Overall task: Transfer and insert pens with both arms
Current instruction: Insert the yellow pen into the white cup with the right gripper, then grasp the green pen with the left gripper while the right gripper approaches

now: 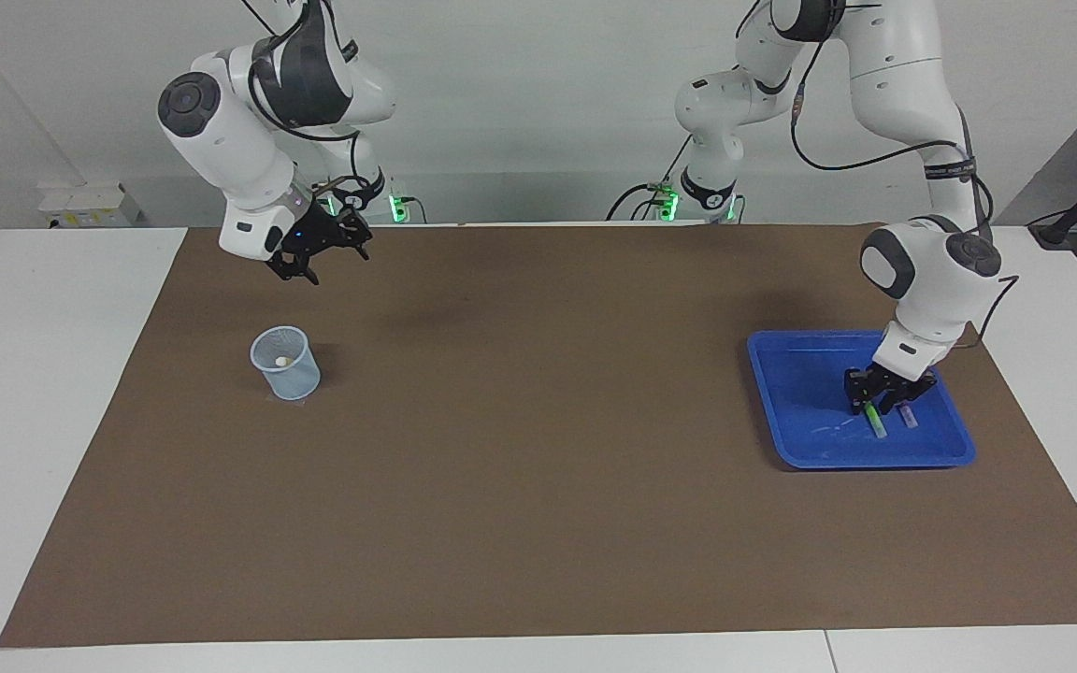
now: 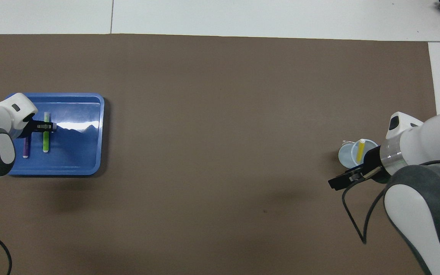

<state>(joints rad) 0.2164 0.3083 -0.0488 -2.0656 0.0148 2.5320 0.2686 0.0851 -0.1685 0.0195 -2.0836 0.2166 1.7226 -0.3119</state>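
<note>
My left gripper (image 1: 875, 404) is down inside the blue tray (image 1: 796, 411) at the left arm's end of the table, its fingers set on either side of the green pen (image 1: 876, 422) and partly closed around it. The pen lies flat on the tray floor. I cannot tell whether the fingers press it firmly yet. The purple pen (image 1: 908, 417) lies just beside the green one, parallel to it and under my wrist.

My right gripper (image 1: 319, 250) hangs in the air with its fingers apart, holding nothing. It is over the bare mat, beside the clear cup (image 1: 286, 365), which stands at the right arm's end of the table. The yellow pen (image 2: 361, 150) stands tilted inside that cup, whitish end up.

The tray's raised rim runs close around my left gripper on the table-edge side. Between tray and cup the brown mat (image 1: 538, 449) is open, with wide free room for both arms. Nothing stands between the two ends. The white table (image 1: 43, 421) shows past the mat's edges.
</note>
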